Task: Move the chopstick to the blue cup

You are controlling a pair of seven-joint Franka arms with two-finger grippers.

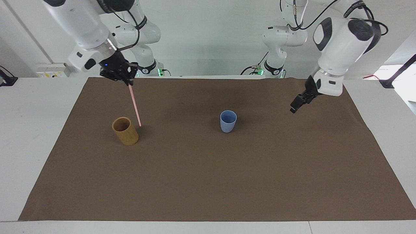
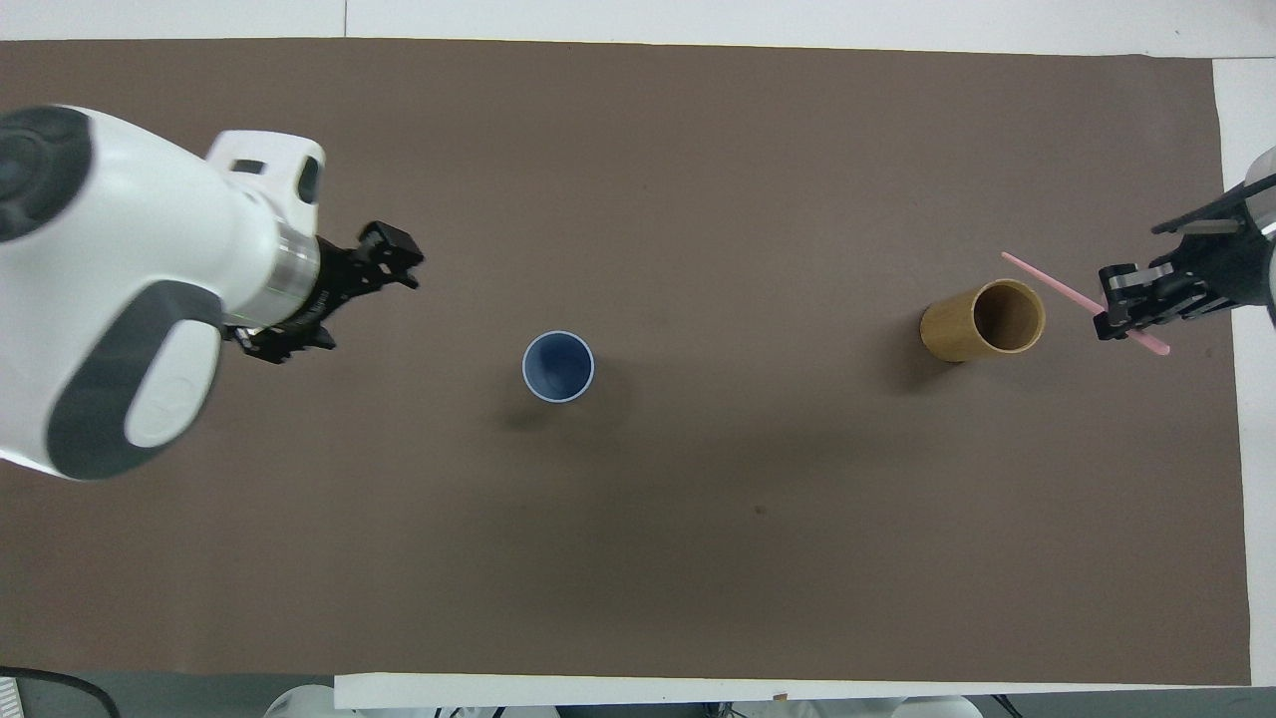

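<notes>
Thin pale-pink chopstick (image 1: 134, 104) clamped by right claw (image 1: 125, 78), hanging beside tan cylindrical cup (image 1: 125, 131). Left claw (image 1: 297, 104) apart, raised. Best carried slowly over light-blue tapered cup (image 1: 228, 121), tip centred before lowering.

No text, label, brand or number can be read anywhere — not on the blue cup (image 1: 228, 121), not on the tan cup (image 1: 125, 131) standing toward the right arm's end of the table from it, not on the brown mat (image 1: 208, 182) under both. The white arm shells above the blue cup carry no legible lettering in either view.
</notes>
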